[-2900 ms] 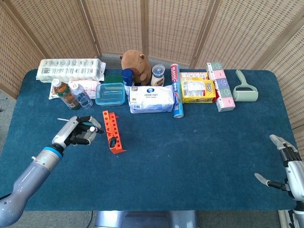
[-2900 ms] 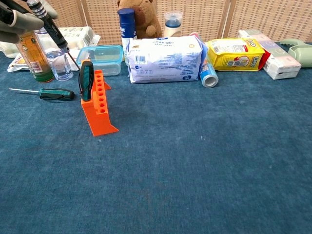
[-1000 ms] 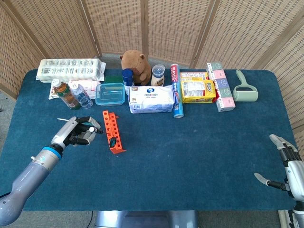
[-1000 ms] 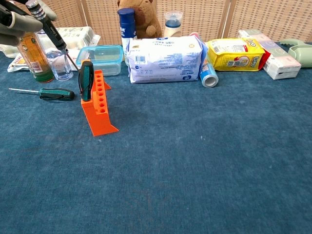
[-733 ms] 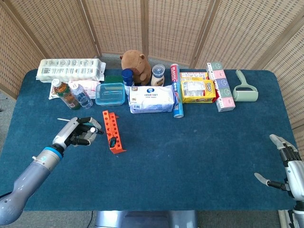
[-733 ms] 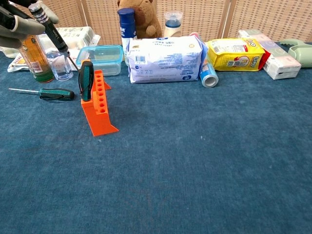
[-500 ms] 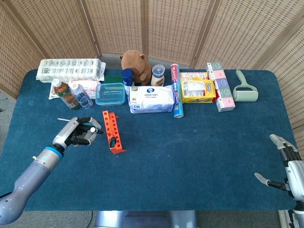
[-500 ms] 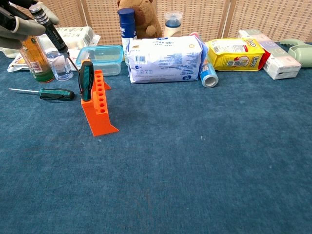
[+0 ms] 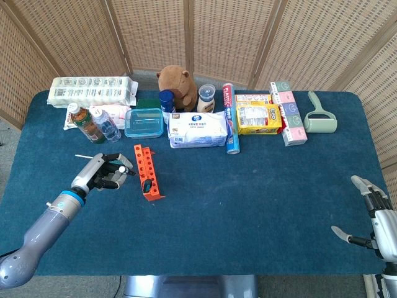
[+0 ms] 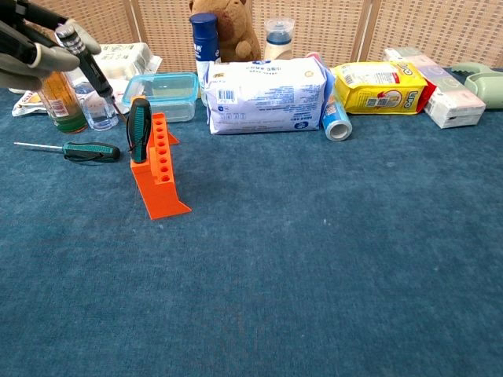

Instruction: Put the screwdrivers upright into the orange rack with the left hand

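A bench (image 9: 248, 198) covered in dark blue carpet-like cloth stands before folding wicker screens (image 9: 205, 37). Along its far edge lie a pack of paper rolls, bottles (image 9: 87, 123), a clear lidded box (image 9: 144, 122), a brown plush toy (image 9: 177, 87), a white wipes pack (image 9: 198, 129), a yellow packet (image 9: 258, 118) and a lint roller (image 9: 320, 115).

The orange rack (image 10: 159, 166) sits on the left part of the bench, its long axis running from near to far, its row of holes facing up. One green-and-black screwdriver (image 10: 139, 129) stands upright in a hole at the near end of the rack, handle up. A second green-handled screwdriver (image 10: 67, 149) lies flat on the cloth just left of the rack, its long axis across the bench, shaft pointing left, handle towards the rack.

The left hand (image 10: 35, 47) hovers left of the rack, its fingers (image 10: 23, 61) clenched around the black screwdriver (image 10: 85, 59). That tool is tilted, cap up and to the left, tip down and to the right, towards the rack.

The right hand (image 9: 372, 217) hovers at the bench's near right corner, fingers released and spread, holding nothing.
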`<state>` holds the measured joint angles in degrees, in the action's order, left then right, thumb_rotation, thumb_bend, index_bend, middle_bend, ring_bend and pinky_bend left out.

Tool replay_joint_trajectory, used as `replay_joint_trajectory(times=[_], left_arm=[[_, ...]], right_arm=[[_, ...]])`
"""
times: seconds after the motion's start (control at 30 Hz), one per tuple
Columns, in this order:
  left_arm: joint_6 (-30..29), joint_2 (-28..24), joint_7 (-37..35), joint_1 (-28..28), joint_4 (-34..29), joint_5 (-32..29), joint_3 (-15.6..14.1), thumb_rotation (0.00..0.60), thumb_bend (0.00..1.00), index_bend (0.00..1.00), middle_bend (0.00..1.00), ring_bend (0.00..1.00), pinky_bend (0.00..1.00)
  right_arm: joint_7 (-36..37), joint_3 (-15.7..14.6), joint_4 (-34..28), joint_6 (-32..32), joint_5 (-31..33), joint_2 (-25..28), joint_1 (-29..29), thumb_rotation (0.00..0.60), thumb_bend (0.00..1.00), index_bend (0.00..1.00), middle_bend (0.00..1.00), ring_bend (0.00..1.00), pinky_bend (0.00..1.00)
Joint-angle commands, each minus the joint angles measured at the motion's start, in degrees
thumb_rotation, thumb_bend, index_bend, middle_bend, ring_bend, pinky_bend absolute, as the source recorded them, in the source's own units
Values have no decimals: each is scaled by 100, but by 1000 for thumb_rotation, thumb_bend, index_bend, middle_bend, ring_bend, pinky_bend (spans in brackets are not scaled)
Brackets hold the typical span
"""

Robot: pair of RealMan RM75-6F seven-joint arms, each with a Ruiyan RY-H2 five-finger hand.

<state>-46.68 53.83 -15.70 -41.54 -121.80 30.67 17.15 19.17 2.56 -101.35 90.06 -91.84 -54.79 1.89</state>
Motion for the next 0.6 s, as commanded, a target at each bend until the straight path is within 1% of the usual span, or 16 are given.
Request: replay_joint_trajectory(times=[0.03, 0.33, 0.6], left_arm=[[-37, 94, 86, -75, 52, -114, -48, 600, 592, 568, 890, 930, 888], [-156, 316, 295, -194, 202, -343, -167, 600, 591, 568, 890, 930, 888], [-231, 528, 585, -385, 413, -696, -285, 600, 576, 568, 890, 929, 888]], right_arm=[[4, 1, -2, -2, 1, 1, 1, 600, 163, 12, 97, 93, 89], [22, 4, 1, 3, -3, 8, 2, 600, 164, 12, 97, 94, 89], [-11, -6, -5, -27, -9, -4, 14, 600, 164, 12, 97, 94, 89]])
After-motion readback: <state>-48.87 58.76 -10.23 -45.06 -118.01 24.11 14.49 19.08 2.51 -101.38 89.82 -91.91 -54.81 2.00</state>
